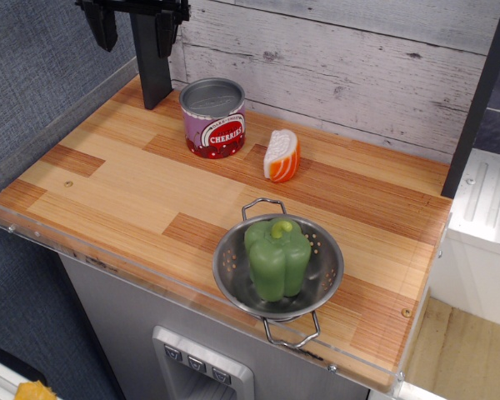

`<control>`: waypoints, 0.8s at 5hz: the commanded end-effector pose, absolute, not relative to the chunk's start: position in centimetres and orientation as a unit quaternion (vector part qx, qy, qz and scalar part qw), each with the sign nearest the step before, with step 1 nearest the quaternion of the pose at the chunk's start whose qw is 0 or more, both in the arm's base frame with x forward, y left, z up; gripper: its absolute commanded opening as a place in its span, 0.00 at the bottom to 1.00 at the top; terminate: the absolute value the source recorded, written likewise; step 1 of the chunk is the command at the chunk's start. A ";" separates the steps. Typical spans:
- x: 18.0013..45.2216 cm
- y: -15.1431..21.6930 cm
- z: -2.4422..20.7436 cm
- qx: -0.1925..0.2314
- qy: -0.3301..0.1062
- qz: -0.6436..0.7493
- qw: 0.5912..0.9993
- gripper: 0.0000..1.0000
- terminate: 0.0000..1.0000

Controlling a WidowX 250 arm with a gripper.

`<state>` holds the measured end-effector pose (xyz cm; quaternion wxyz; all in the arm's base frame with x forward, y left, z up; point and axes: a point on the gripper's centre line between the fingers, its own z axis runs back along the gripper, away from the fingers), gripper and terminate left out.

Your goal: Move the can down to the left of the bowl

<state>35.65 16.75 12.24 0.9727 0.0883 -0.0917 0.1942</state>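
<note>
The can (213,117) stands upright at the back of the wooden counter, with a silver lid and a purple label with a red band and a "CHERRIES" badge. The steel colander bowl (233,275) sits near the front edge, right of centre, with a green pepper (277,257) inside it. My gripper (133,27) hangs at the top left, above and left of the can and apart from it. Its black fingers (105,29) are spread with nothing between them.
An orange-and-white wedge (282,156) lies right of the can. The counter (125,179) has a clear plastic lip along its front and right edges. A grey plank wall stands behind, and a dark post (475,108) rises at the right.
</note>
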 end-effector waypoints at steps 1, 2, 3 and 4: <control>35.7 16.8 12.2 0.088 -0.092 0.194 0.973 1.00 0.00; 36.4 15.3 12.9 0.107 -0.116 0.182 0.970 1.00 0.00; 37.4 12.8 12.8 0.121 -0.122 0.134 0.976 1.00 0.00; 38.5 11.3 12.6 0.107 -0.150 0.083 0.979 1.00 0.00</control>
